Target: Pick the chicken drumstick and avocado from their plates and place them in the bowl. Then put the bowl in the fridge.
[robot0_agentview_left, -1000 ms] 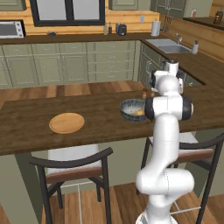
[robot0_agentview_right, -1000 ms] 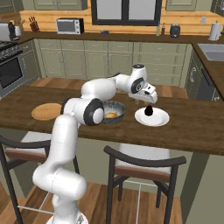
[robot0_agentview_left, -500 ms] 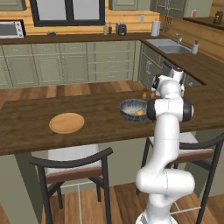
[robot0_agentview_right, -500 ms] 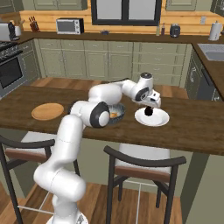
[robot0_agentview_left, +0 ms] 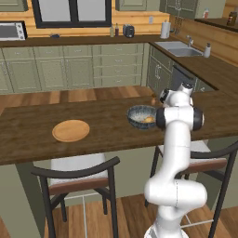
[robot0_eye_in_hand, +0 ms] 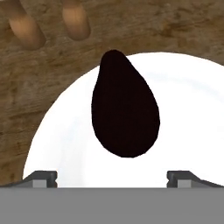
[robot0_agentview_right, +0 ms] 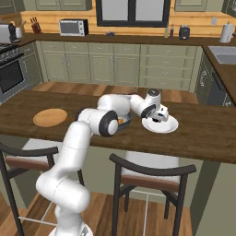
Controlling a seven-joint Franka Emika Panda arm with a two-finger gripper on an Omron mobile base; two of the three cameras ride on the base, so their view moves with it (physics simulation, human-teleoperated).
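Over the white plate (robot0_eye_in_hand: 57,144), the tool (robot0_eye_in_hand: 111,177) hangs released above the avocado (robot0_eye_in_hand: 124,111); no writing legible.

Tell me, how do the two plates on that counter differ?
The tan wooden plate is bare, while the white plate holds the black avocado. The tan wooden plate sits far from the gripper; the white plate lies right under it. Both are round, flat and on the counter.

No text, label, brand or number can be read on anything in these views
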